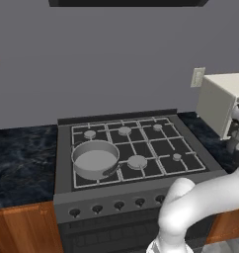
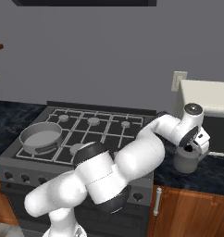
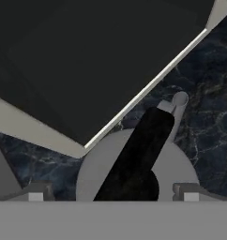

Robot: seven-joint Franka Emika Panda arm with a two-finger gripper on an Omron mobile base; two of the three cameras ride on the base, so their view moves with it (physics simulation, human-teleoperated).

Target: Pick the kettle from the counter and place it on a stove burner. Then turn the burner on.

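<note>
Left base view. Black cooktop (image 1: 136, 148) sat centred in the dark marbled counter (image 1: 22, 163). A wide grey saucepan (image 1: 95, 159) stood on the cooktop's near-left burner, at about 8 o'clock from the stove's middle. Small round burner cap (image 1: 177, 157) lay at the near right under the pale grate lines; a wider disc cap (image 1: 137, 161) sat between it and the saucepan. Three more caps ran along the back row. A row of dark knobs (image 1: 119, 205) lined the stove front. At 3 o'clock, a white microwave (image 1: 220, 101) stood on the counter with a wall outlet (image 1: 198, 77) just beside its upper left corner. The white arm crossed the lower right toward 3 o'clock.

Right base view. The arm reached right past the cooktop edge. The gripper (image 2: 193, 149) hung right over the kettle (image 2: 185, 161), which stood on the counter at 3 o'clock from the stove, in front of the microwave. Whether the fingers touched it could not be told here.

Hand view. The kettle filled the lower centre, its dark handle (image 3: 136, 157) slanting toward 1 o'clock and the spout (image 3: 177, 105) beyond. Fingertips (image 3: 186, 191) stood spread wide at either side of the body, released, clasping nothing. The microwave's dark face lay at 11 o'clock.
</note>
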